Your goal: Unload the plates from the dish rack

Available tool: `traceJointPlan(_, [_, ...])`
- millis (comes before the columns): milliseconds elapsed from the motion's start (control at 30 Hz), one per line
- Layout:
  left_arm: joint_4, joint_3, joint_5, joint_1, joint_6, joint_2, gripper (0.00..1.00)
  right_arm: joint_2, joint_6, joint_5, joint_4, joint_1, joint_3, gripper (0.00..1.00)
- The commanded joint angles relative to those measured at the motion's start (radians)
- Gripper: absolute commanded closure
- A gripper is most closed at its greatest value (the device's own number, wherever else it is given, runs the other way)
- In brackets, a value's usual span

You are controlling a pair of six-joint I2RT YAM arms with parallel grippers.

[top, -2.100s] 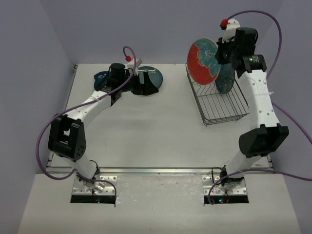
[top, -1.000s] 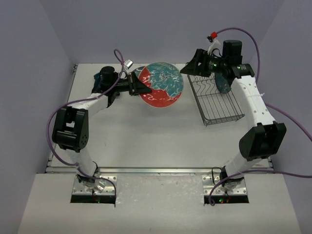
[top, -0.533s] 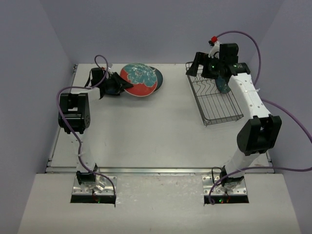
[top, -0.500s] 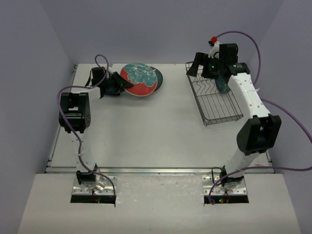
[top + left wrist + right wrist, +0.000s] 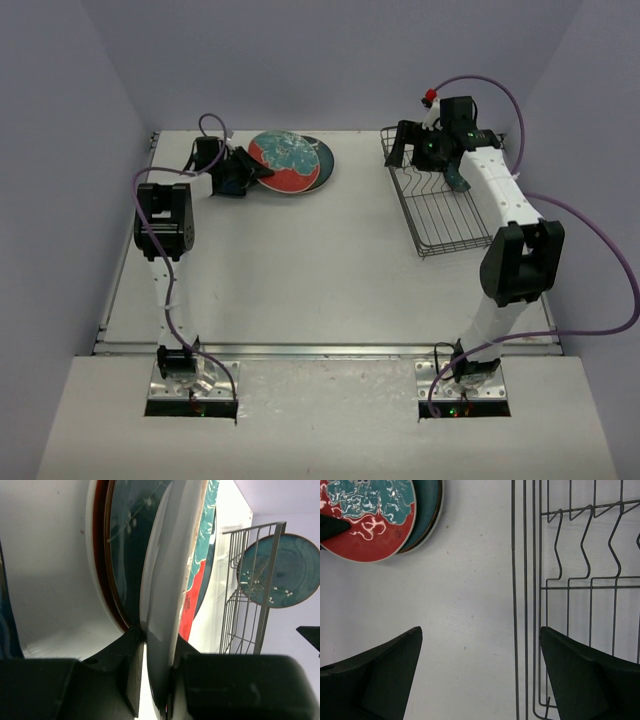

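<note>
From above, the red-orange plate (image 5: pixel 288 160) now sits at the far left of the bench (image 5: pixel 300 270), on top of a dark plate (image 5: pixel 324 166) already unloaded. A second ago it hung in mid-air between the two arms. The left jaws are clamped on its left rim, with the left arm (image 5: pixel 163 218) folded back toward that corner. The right arm (image 5: pixel 512 205) has swung back over the far end of the dish rack (image 5: pixel 450 220), where one teal plate (image 5: pixel 460 176) stands on edge.

The left wrist view shows the red-orange plate (image 5: pixel 167 580) edge-on, its rim pinched between the two black fingers. A thin wedge of space seems to separate it from the dark plate (image 5: pixel 125 555) below, so it may not be fully settled. That is hard to judge from this angle. The dish rack (image 5: pixel 250 610) and teal plate (image 5: pixel 282 570) lie well beyond.

In the right wrist view the right jaws stand wide apart and empty, over the rack's left wall (image 5: pixel 525 580) and bare bench.

So the handover is finished. What remains, I judge, is letting go at the stack and fetching the last plate.
</note>
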Motion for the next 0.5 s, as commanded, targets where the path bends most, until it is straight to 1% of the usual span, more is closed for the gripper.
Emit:
traceJointPlan(0, [0.085,0.090,0.029,-0.005,0.002,-0.032,0.80,-0.023,-0.009,0.004,0.019,0.000,0.012,0.01])
traceJointPlan(67, [0.046,0.109,0.006,-0.011,0.032,-0.035,0.69,-0.021,-0.004,0.001,0.017,0.000,0.015,0.01])
traceJointPlan(133, [-0.017,0.140,-0.031,-0.022,0.087,-0.038,0.66,-0.018,0.001,-0.006,0.010,0.000,0.020,0.01])
traceJointPlan(200, [-0.054,0.170,-0.078,-0.028,0.121,-0.042,0.65,-0.013,0.002,-0.014,0.006,0.000,0.024,0.01])
traceJointPlan(267, [-0.099,0.192,-0.115,-0.060,0.161,-0.044,0.64,-0.010,0.004,-0.016,-0.001,0.000,0.023,0.01])
traceJointPlan(333, [-0.161,0.211,-0.145,-0.074,0.197,-0.037,0.57,-0.007,0.000,-0.013,-0.008,0.000,0.023,0.01])
traceJointPlan(467, [-0.203,0.237,-0.180,-0.103,0.233,-0.021,0.44,-0.004,-0.004,-0.015,-0.012,-0.002,0.021,0.01])
